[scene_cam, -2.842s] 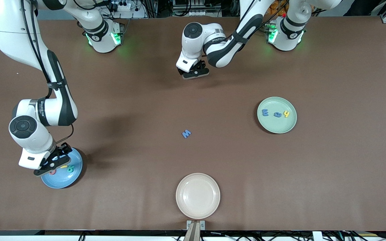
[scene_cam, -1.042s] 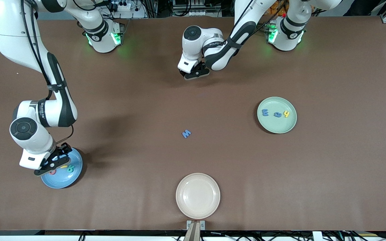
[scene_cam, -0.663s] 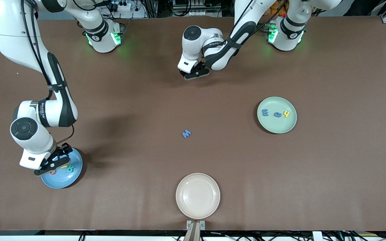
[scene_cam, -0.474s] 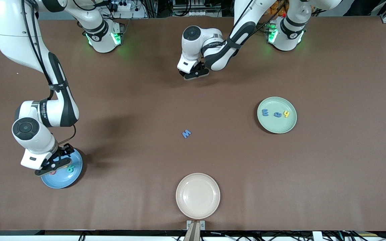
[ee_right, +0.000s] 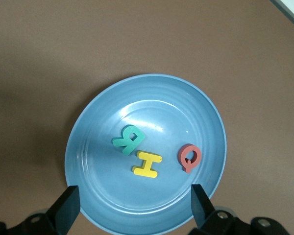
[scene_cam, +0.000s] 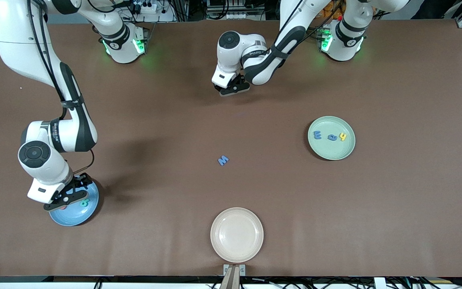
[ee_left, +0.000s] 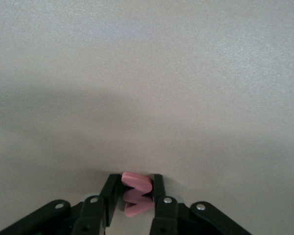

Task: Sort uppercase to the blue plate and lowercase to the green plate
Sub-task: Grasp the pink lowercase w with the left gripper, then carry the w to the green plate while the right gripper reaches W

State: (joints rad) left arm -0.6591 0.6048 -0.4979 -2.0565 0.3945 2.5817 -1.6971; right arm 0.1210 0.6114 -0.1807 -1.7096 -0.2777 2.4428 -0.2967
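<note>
My right gripper (scene_cam: 65, 198) hangs open and empty over the blue plate (scene_cam: 74, 216). In the right wrist view (ee_right: 134, 215) the blue plate (ee_right: 103, 196) holds the teal R (ee_right: 129, 138), the yellow H (ee_right: 147, 164) and the red Q (ee_right: 189, 156). The blue angular M (scene_cam: 223, 160) lies on the table mid-way between the plates. My left gripper (scene_cam: 233, 89) is over the table near the robots' bases, shut on the small red w (ee_left: 136, 196). The green plate (scene_cam: 331, 152) holds the blue three-pronged letter (scene_cam: 317, 135), the rounded blue e (scene_cam: 331, 137) and the yellow letter (scene_cam: 342, 137).
A cream-white plate (scene_cam: 236, 235) stands at the table's edge nearest the front camera, nearer than the blue M. The rest of the brown table top is bare.
My right arm has shifted slightly over the blue plate, its gripper open. My left gripper, with the red w in it, has come down a little toward the table.
</note>
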